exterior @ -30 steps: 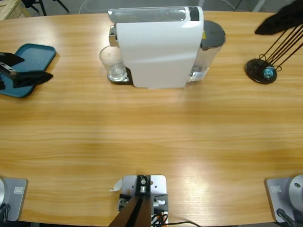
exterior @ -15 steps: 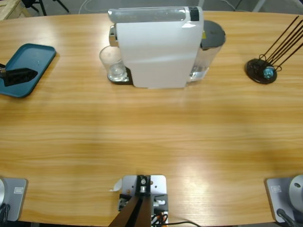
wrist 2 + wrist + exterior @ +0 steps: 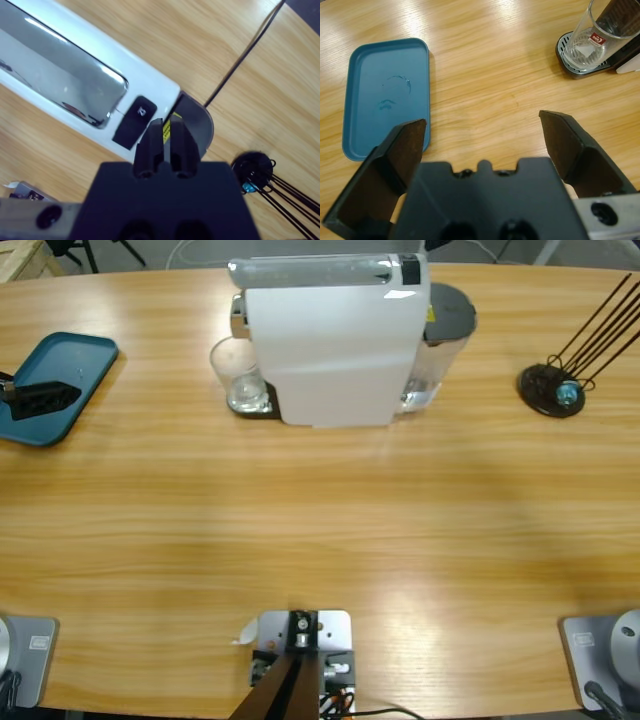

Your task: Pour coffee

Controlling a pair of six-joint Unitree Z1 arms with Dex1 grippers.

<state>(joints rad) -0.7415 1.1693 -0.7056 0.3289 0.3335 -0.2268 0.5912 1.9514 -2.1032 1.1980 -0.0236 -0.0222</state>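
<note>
At the far left edge of the high view the left hand (image 3: 40,398) sits over the blue tray (image 3: 75,360), and its wrist view shows the jaws spread wide with nothing between them. Move right and there's the glass (image 3: 235,375), upper left of centre, standing on the drip plate (image 3: 575,67) tight against the white coffee machine (image 3: 330,340); it looks clear, no coffee in it. In the left wrist view the glass sits in the upper right corner, well apart from that hand. Right again: the right hand (image 3: 165,137) hangs above the machine's top, jaws pressed together, pointing at the grey tank lid beside the dark button (image 3: 134,120); whether it touches the lid, I can't tell. At the far right stands a black wire stand (image 3: 555,390). So the glass is in place; I'd say brewing is what's left.
</note>
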